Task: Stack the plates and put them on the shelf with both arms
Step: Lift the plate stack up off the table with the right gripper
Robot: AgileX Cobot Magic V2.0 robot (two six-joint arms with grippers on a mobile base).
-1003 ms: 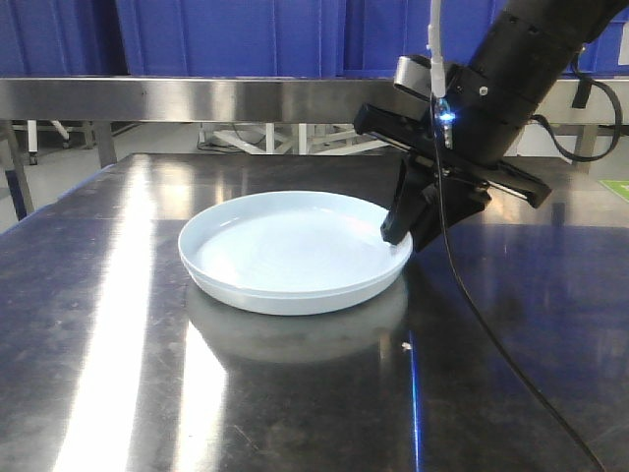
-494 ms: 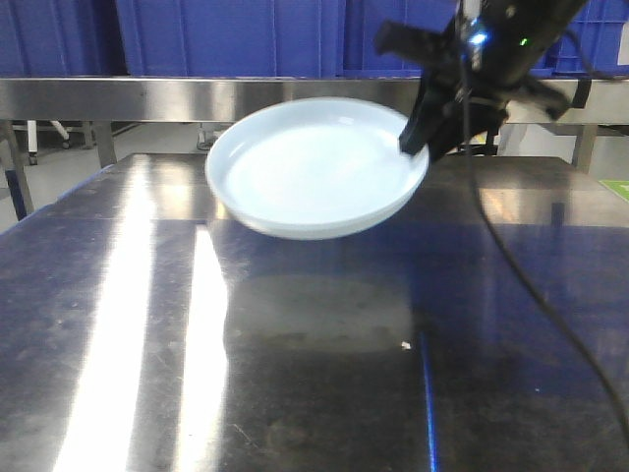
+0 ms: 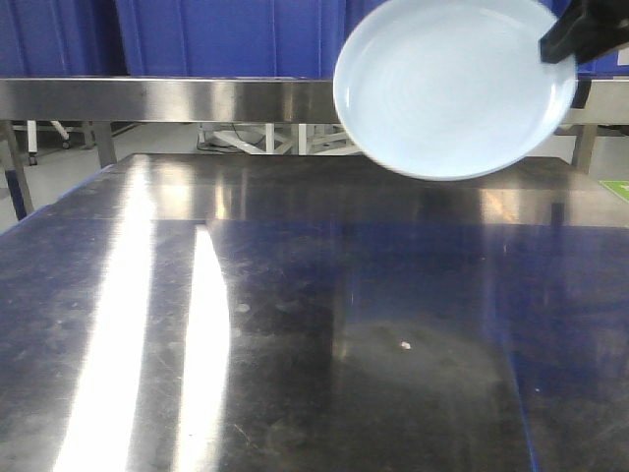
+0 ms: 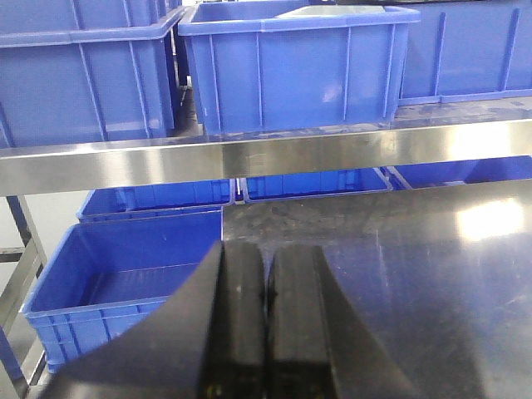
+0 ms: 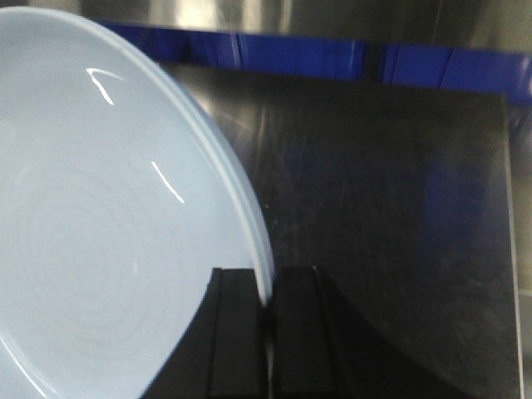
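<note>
The plate (image 3: 447, 93) has gone up fast. A second ago it lay flat on the table (image 3: 295, 324) with the right gripper (image 3: 570, 39) at its right rim. Half a second ago it hung just above the steel. Now it is high and further right, in front of the shelf rail (image 3: 167, 98) and the blue crates (image 3: 226, 34), with its top edge cut off by the frame. It has also tipped, so its hollow face turns toward the front camera. I can't tell whether a second plate is nested under it.

Most of the right arm has left the front view, and only the dark end of the gripper shows in the top right corner, against the plate's right rim. From the wrist camera its fingers (image 5: 241, 332) are clamped on that rim, one on each side, with the plate spreading off to the left.

The left gripper (image 4: 267, 266) is held well above the table, pointing at the rail and crates. Its fingers are pressed together with nothing between them.
</note>
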